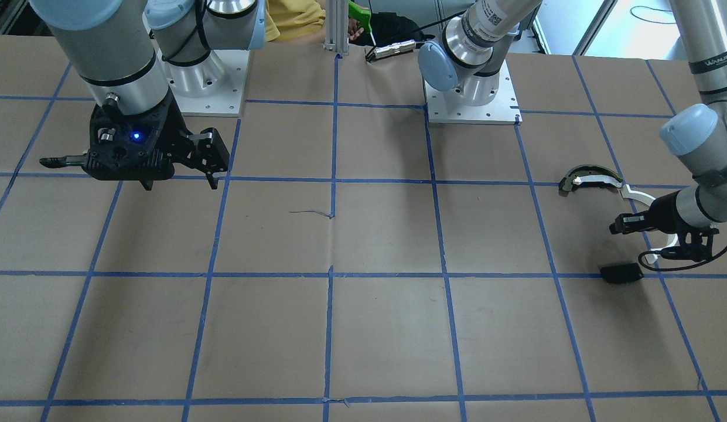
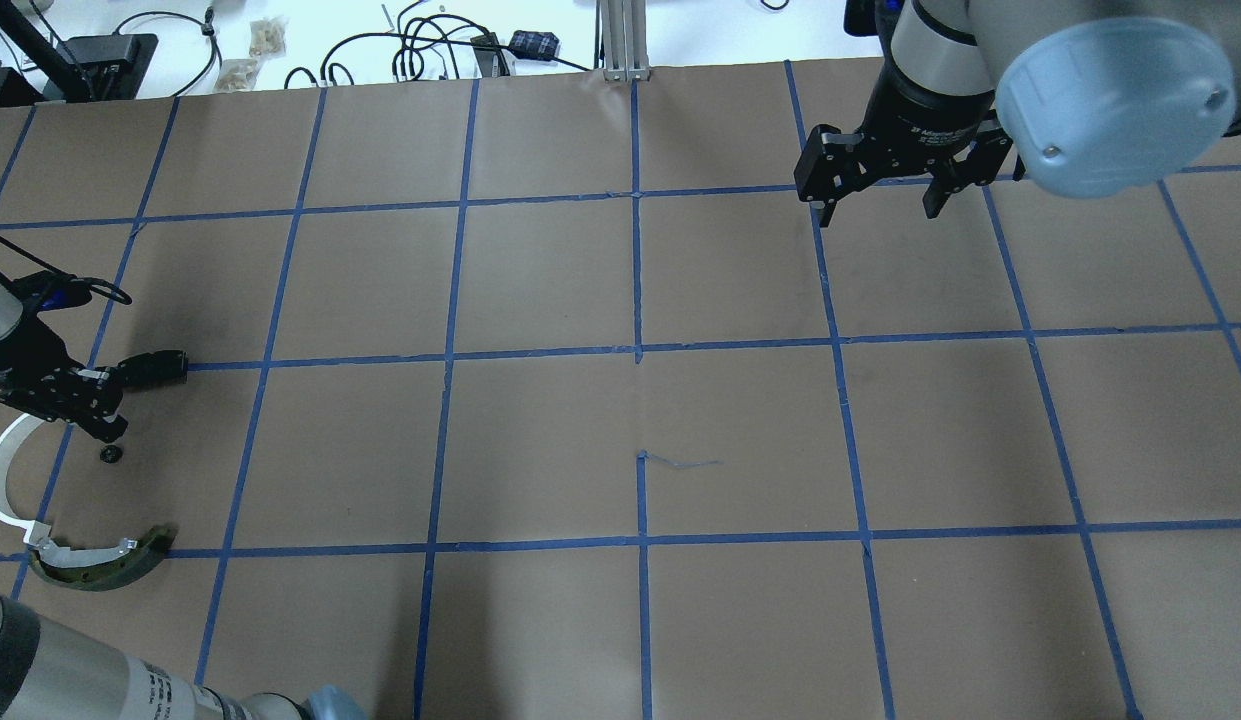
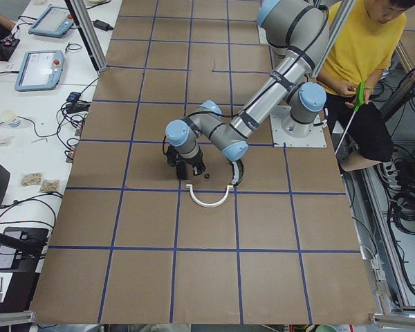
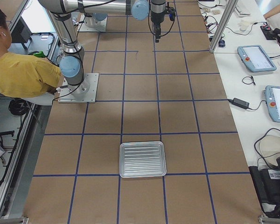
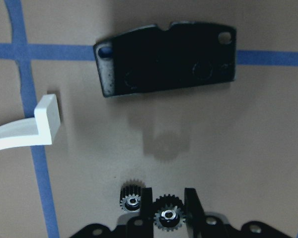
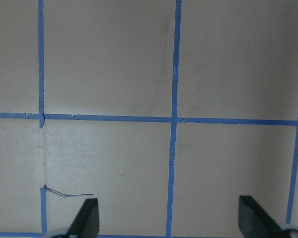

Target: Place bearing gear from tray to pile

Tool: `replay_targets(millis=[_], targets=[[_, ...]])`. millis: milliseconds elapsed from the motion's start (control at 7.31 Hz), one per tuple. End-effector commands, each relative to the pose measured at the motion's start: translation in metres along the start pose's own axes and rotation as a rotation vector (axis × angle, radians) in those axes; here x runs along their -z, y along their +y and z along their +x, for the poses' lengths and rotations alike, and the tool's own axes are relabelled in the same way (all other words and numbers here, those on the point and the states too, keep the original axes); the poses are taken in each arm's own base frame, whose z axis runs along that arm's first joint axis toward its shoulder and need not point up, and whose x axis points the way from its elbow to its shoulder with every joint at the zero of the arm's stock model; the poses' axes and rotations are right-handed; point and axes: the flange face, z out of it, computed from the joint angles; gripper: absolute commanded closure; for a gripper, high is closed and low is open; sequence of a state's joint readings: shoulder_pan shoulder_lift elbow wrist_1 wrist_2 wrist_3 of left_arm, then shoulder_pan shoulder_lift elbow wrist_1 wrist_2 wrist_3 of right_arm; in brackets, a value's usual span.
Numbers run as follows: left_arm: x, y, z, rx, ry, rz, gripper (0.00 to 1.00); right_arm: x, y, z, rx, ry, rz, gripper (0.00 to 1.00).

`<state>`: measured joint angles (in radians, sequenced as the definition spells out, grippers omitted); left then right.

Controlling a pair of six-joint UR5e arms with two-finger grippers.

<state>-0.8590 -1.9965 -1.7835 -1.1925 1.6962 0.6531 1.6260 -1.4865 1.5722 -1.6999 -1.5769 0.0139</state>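
Note:
In the left wrist view my left gripper (image 5: 168, 210) is shut on a small toothed bearing gear (image 5: 168, 216), held just above the paper. A second gear (image 5: 130, 200) lies on the table just left of it and also shows in the overhead view (image 2: 110, 455). The pile surrounds it: a flat black rectangular piece (image 5: 164, 62), a white arc strip (image 5: 25, 131) and a dark curved piece (image 2: 100, 560). The silver tray (image 4: 143, 159) looks empty at the table's other end. My right gripper (image 2: 875, 205) hangs open and empty over bare paper.
The table is brown paper with a blue tape grid (image 2: 638, 350). A person in a yellow shirt (image 4: 23, 74) sits behind the robot bases. Cables and teach pendants (image 4: 256, 58) lie on the side bench beyond the table edge.

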Motion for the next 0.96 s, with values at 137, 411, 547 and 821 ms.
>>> replay_targets(millis=[137,411,547,821], targets=[[-0.0121,0.0042,0.0034,0.002,-0.009,-0.041,1.0,-0.0001,0.0,0.0,0.0,0.0,0.0,0.0],[-0.013,0.0034,0.003,-0.006,-0.008,-0.042,0.99,-0.0001,0.0,0.0,0.0,0.0,0.0,0.0],[-0.013,0.0033,0.0031,-0.009,-0.006,-0.042,0.58,-0.0001,0.0002,-0.0008,0.002,0.0,0.0,0.0],[-0.0129,0.0031,0.0031,-0.007,-0.006,-0.039,0.15,-0.0001,0.0002,-0.0008,0.002,0.0,0.0,0.0]])
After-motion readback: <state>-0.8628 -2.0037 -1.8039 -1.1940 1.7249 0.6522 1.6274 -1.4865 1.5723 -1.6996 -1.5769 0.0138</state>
